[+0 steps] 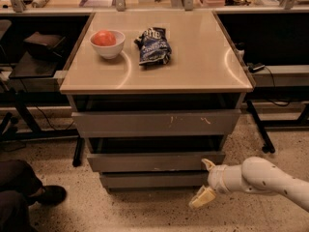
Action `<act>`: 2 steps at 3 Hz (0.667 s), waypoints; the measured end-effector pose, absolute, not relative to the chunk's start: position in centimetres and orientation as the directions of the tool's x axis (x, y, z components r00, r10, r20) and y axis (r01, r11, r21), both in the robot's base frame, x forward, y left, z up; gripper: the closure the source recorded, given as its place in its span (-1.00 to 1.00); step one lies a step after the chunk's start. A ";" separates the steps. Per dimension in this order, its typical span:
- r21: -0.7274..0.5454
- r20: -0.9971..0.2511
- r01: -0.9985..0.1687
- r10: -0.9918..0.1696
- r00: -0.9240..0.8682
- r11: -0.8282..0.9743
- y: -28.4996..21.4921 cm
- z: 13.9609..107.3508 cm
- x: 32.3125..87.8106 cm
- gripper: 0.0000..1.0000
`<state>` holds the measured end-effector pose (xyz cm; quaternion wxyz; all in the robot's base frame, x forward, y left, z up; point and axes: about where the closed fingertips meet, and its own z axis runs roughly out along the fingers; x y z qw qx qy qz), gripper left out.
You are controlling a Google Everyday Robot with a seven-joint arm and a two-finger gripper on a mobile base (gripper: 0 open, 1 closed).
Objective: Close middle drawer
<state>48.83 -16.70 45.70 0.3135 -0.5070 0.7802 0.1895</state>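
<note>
The middle drawer is the wide grey flat front under the scratched top front. It stands out a little, with a dark gap above it. My gripper is open and empty, low at the drawer's right end. Its upper fingertip is close to the drawer's right front corner. Its lower fingertip hangs in front of the bottom drawer, near the floor. My white arm comes in from the right.
On the cabinet top stand a white bowl with a red fruit and a dark chip bag. A person's foot is on the floor at lower left. Desk frames and legs stand on both sides.
</note>
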 end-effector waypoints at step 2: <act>0.025 -0.690 -0.933 -0.669 -0.276 0.359 -14.6 42.4 51.5 -1.00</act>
